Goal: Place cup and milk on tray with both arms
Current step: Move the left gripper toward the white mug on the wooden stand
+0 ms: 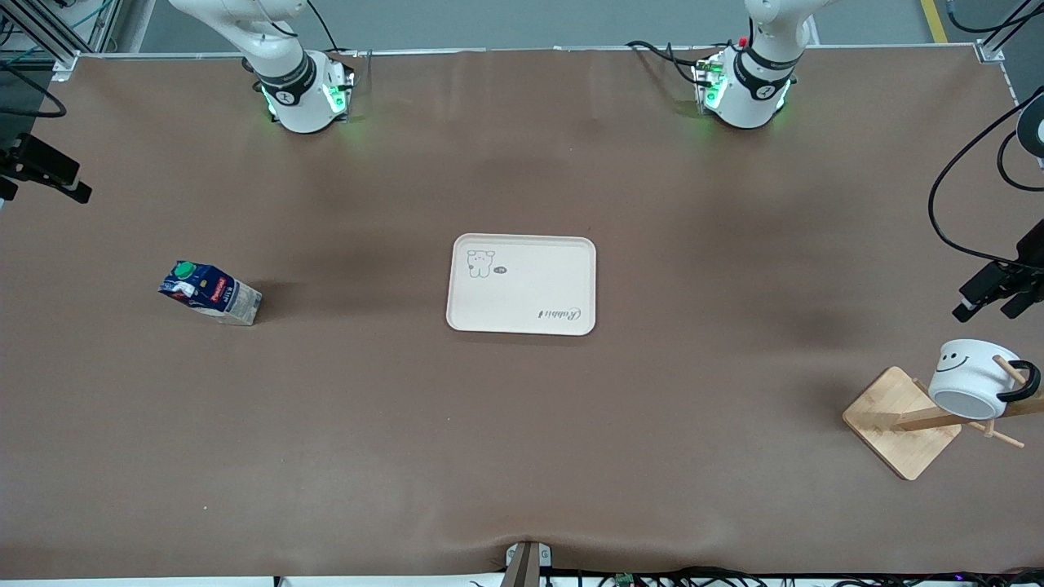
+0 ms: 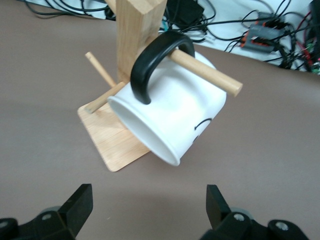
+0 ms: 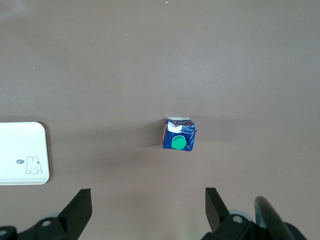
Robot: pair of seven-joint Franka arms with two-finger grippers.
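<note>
my left gripper (image 2: 147, 212), fingers apart, faces the cup (image 2: 172, 112) hung on its peg; my right gripper (image 3: 147, 212), fingers apart, hangs above the milk (image 3: 179, 134).

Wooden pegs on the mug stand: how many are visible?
3. One peg passes through the cup's black handle; two shorter pegs stick out low on the post, beside the cup's rim. Others may be hidden by the cup.

White smiley cup (image 1: 975, 377) hangs tilted on a peg; blue milk (image 1: 210, 292) stands upright; cream tray (image 1: 522, 284) bare
</note>
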